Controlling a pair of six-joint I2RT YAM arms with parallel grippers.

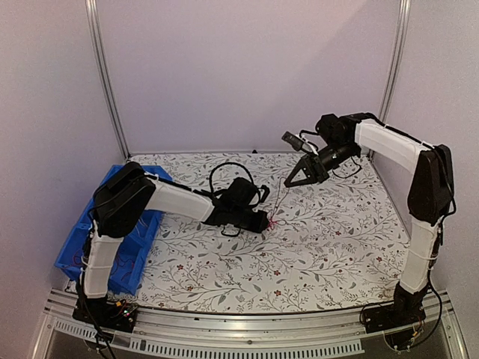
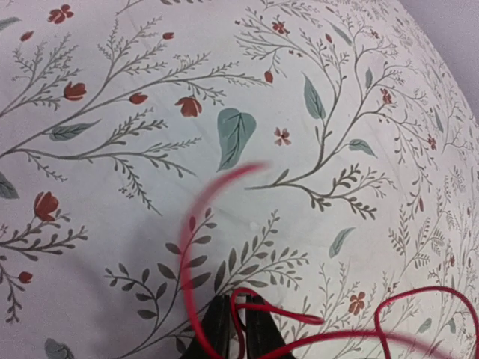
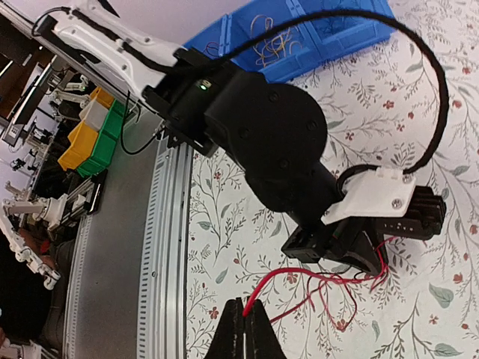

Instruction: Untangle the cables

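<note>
While the L gripper point(image 1: 263, 222) sits low at mid-table, its fingers point(image 2: 215, 335) are nearly closed w/ a red strand pinched between them, at the clump of cables point(image 1: 274, 223) on the cloth. From that clump one thin red strand rises up and back to the R gripper point(image 1: 288, 183), which hangs above the table; its jaws are pressed together on the strand's end, per the R wrist view.

Open cloth lies in front of the clump, to its right, and behind it toward the back wall point(image 1: 247, 75). A blue bin point(image 1: 138, 250) takes the left edge, partly under the L arm; thin yellow/orange wires show inside it in the R wrist view. A metal rail point(image 1: 247, 329) runs along the near edge, both arm bases bolted there.

The tablecloth point(image 1: 337, 247) is white w/ grey twigs, teal leaves and small red flowers, lying flat. Pale walls close 3 sides, w/ aluminium posts point(image 1: 105, 82) at the back corners.
</note>
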